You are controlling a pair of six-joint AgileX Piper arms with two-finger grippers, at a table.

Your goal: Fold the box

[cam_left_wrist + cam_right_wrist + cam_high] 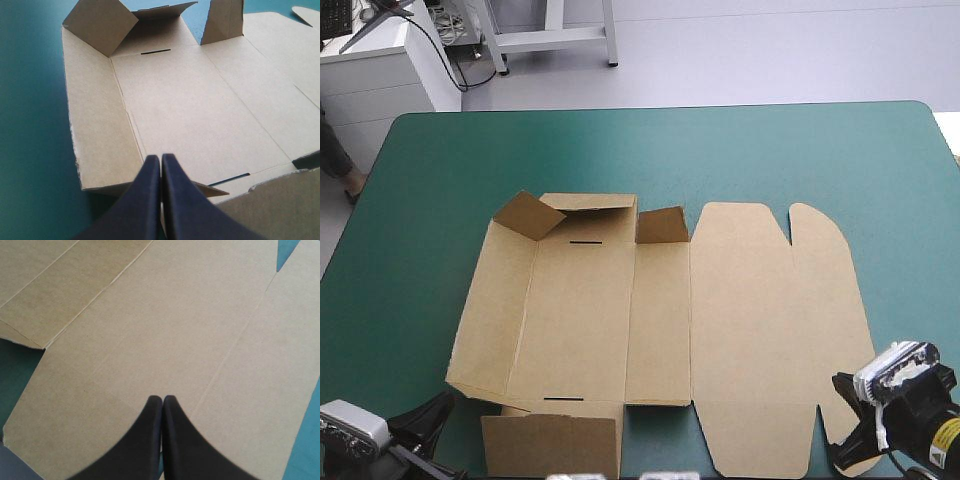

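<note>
The left hand [161, 157] is found clenched, its black fingers met in a single point and nothing held between them. It is posed low at the near left corner of the box [580, 310], the tips directed along the crease between the left wall panel [492, 310] and the base panel [578, 320]. Contact with the board cannot be confirmed.

The right hand [163, 399] is likewise clenched and empty. It is posed over the near right corner of the lid panel [775, 340]; whether the tips press on the board cannot be told.

The brown box is located at the middle of the teal-green counter [770, 150], nearer its front edge. At the far end, the end flap [588, 203] and two corner tabs [528, 215] [662, 225] are seen partly raised. The left wall panel is tilted up only slightly. The near end flap [552, 445] is partly raised and the lid panel is lying flat. Both slots [582, 242] [563, 399] are open and unfilled.

The task is judged to be at an early stage. The long walls are yet to be stood upright, and both end flaps are yet to be folded over and tucked into the slots.
</note>
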